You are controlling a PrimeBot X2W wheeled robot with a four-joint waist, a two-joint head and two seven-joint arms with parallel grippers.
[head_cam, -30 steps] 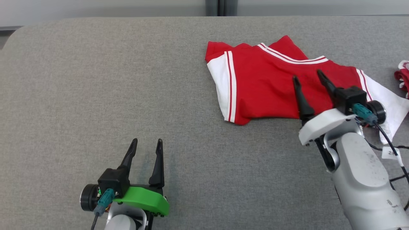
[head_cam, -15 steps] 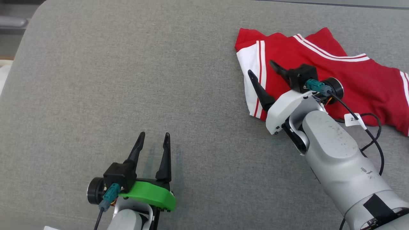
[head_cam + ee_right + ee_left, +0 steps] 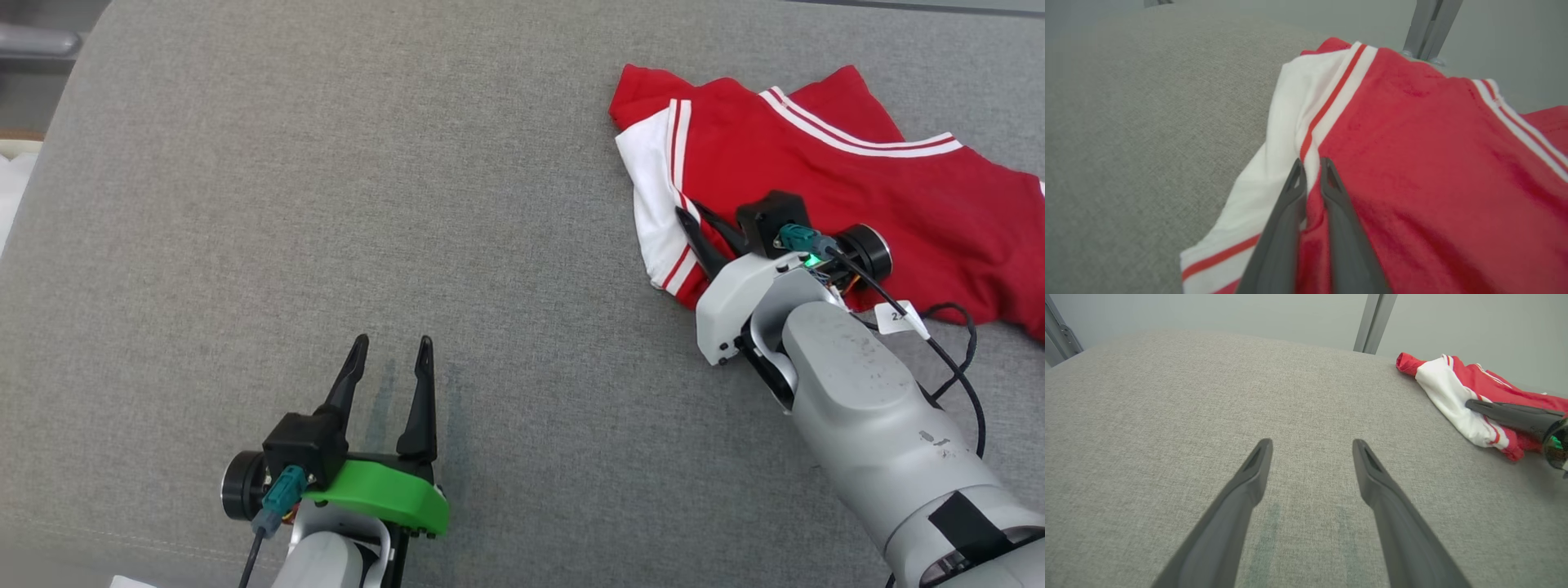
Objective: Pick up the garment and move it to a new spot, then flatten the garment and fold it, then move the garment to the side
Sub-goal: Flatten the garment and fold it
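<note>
left side: dark two-finger left gripper (image 3: 393,343) w/ green wrist shell, spread wide, empty, low over grey woven-fabric table top (image 3: 245,204). right side: rumpled red-and-white striped knit garment (image 3: 816,188) lying at far right of table top, toward back edge. dark two-finger right gripper (image 3: 1312,163) clenched on garment at white stripe seam by its left edge, fold of cloth pinched btwn fingers. prob light, limp, stretchy; likely to sag and drag once lifted. best taken at seam/hem: thicker there, less slip.
</note>
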